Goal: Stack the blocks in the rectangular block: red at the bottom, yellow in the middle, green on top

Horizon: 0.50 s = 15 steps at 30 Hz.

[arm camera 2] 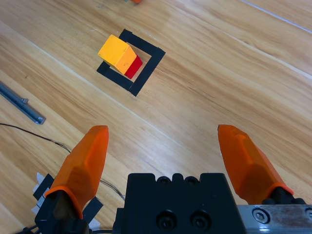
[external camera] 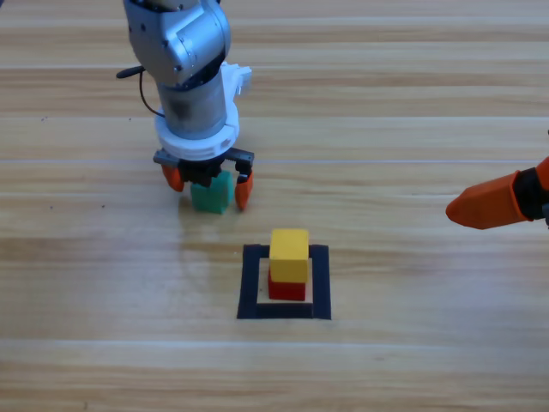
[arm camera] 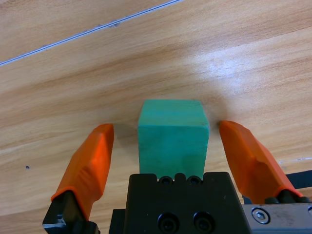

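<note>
High view: the yellow cube (external camera: 290, 252) sits on the red cube (external camera: 286, 288) inside the black tape frame (external camera: 250, 283); the green cube (external camera: 212, 192) lies on the desk (external camera: 412, 129) at about ten o'clock from the frame, between the left hand's (external camera: 210, 187) jaws.
Left wrist view: left hand wide, an orange jaw on each side of the green cube, not touching.
Right wrist view: right hand (arm camera 2: 165, 158) wide and empty, waiting at three o'clock.
Progress: two levels done; green not yet gripped, lifted or stacked.
</note>
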Tool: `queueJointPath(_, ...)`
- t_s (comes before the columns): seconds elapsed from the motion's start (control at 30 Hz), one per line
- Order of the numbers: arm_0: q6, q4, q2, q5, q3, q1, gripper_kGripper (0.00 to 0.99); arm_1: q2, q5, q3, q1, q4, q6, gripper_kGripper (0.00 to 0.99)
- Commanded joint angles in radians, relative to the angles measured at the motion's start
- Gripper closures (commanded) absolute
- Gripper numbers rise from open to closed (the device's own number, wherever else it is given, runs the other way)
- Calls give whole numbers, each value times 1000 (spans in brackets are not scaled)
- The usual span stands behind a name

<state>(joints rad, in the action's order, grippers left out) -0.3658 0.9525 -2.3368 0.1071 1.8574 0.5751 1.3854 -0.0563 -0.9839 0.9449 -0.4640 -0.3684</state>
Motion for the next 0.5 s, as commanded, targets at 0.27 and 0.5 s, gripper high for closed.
queueJointPath(0.27, 22, -34, -32, -20, -60, -38, 952, 60, 16, -15, -26, 31, 3, 7)
queueJointPath(0.5, 24, 29, 100, -33, -37, -26, 990, 46, 23, -15, -26, 24, 3, 7)
